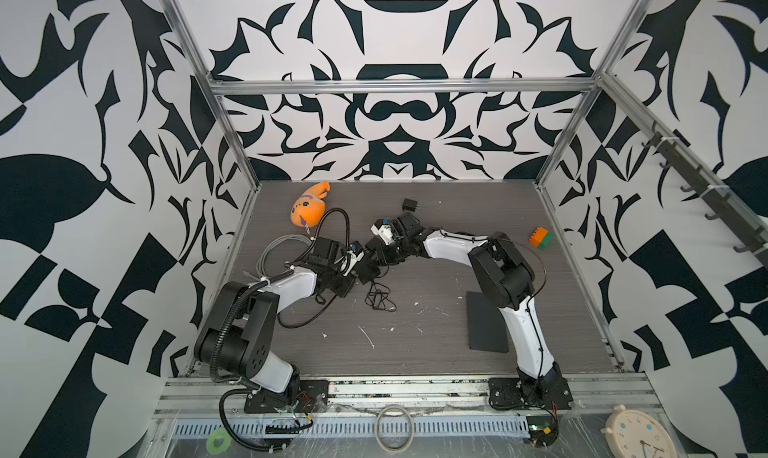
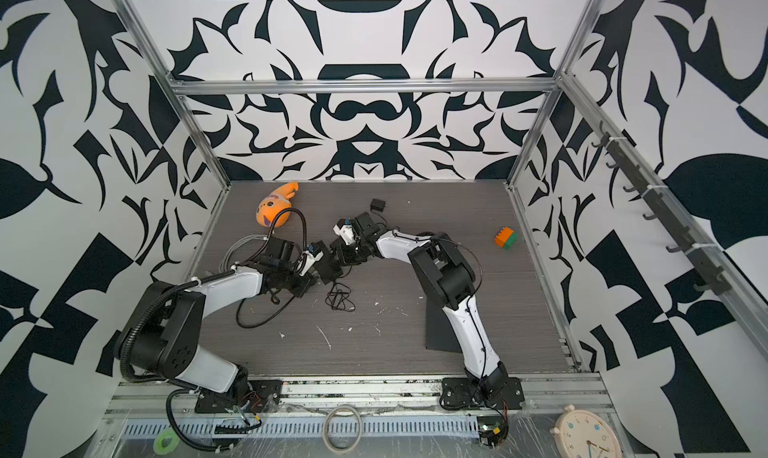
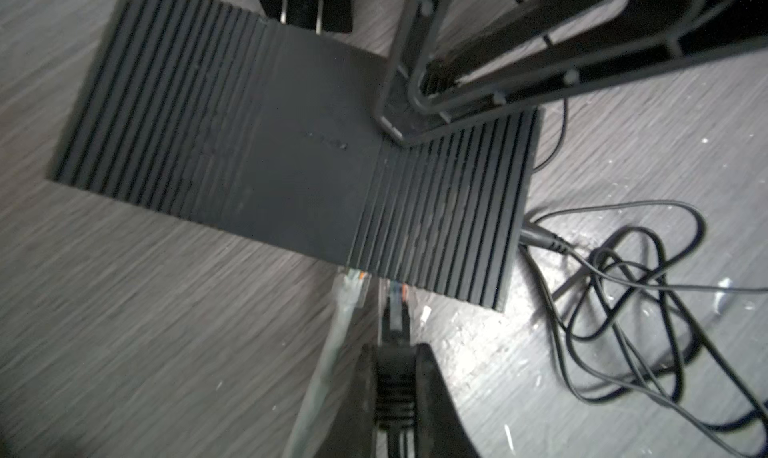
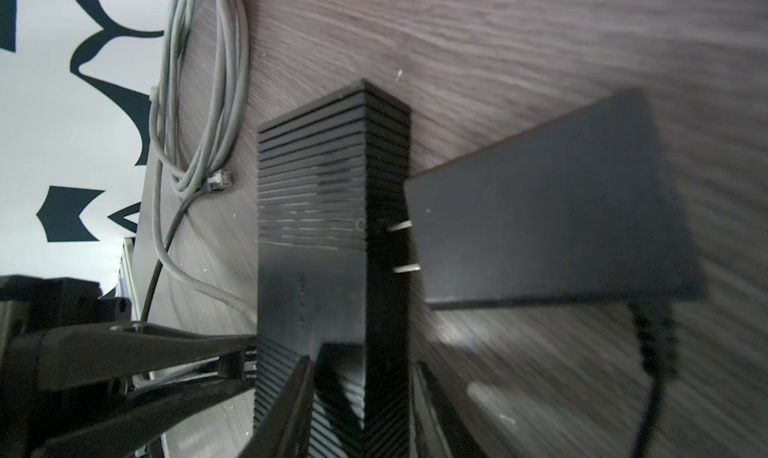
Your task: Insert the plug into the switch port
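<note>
My left gripper (image 3: 395, 349) is pressed together on the ribbed boot of the black Ethernet plug (image 3: 397, 302), pinching it from both sides. The plug's clear tip reaches the port side of the network switch (image 3: 270, 144). The view is too blurred to tell whether the tip sits inside a port or only touches the face. Just beside it, towards the middle of the switch, the gray Ethernet cable (image 3: 332, 352) meets the same face with its own clear plug (image 3: 355, 278).

The switch lies flat on the dark wood-grain table (image 3: 124, 331). My right gripper (image 4: 365, 361) is at the switch's back edge, opposite the ports. Its fingers are spread, one over the ribbed top and the other beside the back face. I cannot tell whether they press the switch or stand just clear of it.

A black power adapter (image 4: 548, 227) lies just beside that back face, with its two metal prongs pointing at the switch. A thin black cord (image 3: 623, 290) lies in a loose tangle off the switch's short end, and its barrel connector meets that end. The rest of the gray cable is coiled on the port side, apart from the switch, and its loose connector (image 4: 218, 180) rests on the table.

In a top view an orange plush toy (image 1: 309, 209) and a block of toy bricks (image 1: 541, 238) lie well apart from the switch.
</note>
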Action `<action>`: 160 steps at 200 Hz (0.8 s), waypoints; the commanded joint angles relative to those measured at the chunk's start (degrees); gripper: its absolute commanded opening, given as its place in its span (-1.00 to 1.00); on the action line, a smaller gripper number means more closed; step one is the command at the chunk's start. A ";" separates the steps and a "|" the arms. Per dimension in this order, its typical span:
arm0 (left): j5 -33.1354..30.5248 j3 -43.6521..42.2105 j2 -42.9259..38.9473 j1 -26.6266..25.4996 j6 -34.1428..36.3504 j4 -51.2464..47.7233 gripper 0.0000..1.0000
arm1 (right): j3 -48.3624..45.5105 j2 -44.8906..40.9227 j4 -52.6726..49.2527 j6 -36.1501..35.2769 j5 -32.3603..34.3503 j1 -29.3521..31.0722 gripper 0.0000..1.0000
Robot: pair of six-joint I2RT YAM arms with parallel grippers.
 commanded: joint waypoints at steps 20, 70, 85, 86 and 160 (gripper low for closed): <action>2.40 1.24 -0.19 -1.59 0.69 0.04 -0.94 | 3.35 1.12 -3.76 -3.23 -5.83 -1.45 -0.26; 1.38 4.37 1.47 -3.38 3.03 -0.91 -0.94 | 7.02 3.90 -11.43 -11.98 -14.27 -2.33 -0.24; 0.67 5.46 2.42 -3.66 3.73 -0.64 -0.95 | 9.70 5.44 -15.69 -14.44 -16.32 -2.55 -0.25; 0.62 5.48 2.48 -3.70 3.75 -0.57 -0.95 | 9.87 5.48 -15.98 -14.56 -16.40 -2.56 -0.25; -0.50 6.66 3.06 -4.03 7.72 4.60 -0.96 | 9.50 6.35 -23.47 -21.18 -24.01 -3.85 -0.25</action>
